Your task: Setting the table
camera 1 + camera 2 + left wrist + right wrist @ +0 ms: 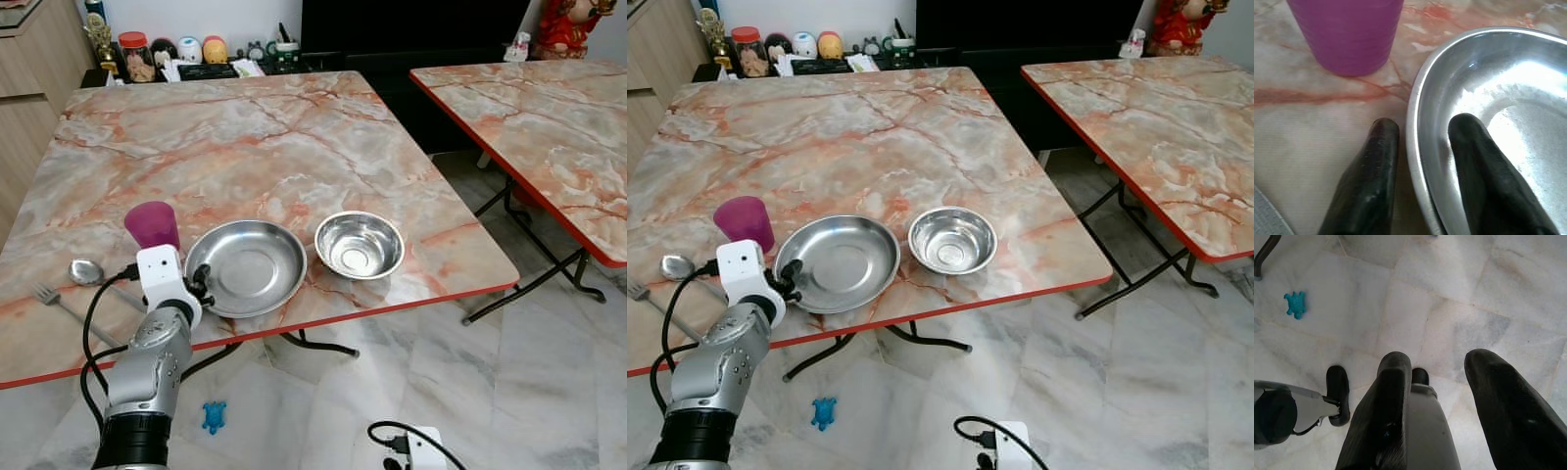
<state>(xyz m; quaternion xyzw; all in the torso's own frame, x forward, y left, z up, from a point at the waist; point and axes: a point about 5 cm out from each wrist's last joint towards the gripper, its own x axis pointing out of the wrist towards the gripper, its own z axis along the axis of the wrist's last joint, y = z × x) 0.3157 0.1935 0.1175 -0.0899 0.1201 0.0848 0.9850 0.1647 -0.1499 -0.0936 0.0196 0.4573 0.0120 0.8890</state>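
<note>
Steel plate (247,266): it lay near the front edge of the marble worktop (245,147), just beside the purple cup (152,225) on one side and the steel bowl (360,245) on the other; I could not tell whether plate and bowl touched
My left jaws (1422,147): they straddled the plate's near rim, one finger on the bare worktop outside and one inside on the sloping wall; they stood apart with the rim between them, and I could not tell whether they were pressing on it yet
How I judged the plate: thin polished metal, stiff and light, not fragile, but slick; the smooth curved wall gave my pads little to bite on, so I expected it might pivot or slide out if lifted by one edge
Where I judged best to hold: across the rolled rim, where I already was, seated deep so the lip sat well back between the fingers, and dragging along the worktop looked safer than lifting
Cup: plastic by the look, light and easily toppled, near my outer finger, so I had to mind it
Cutlery: a spoon (86,271) and a fork (49,296) lay on my left, clear of the plate
My right jaws (1437,382): apart, hanging idle over the tiled floor (1449,298), gripping nothing
</note>
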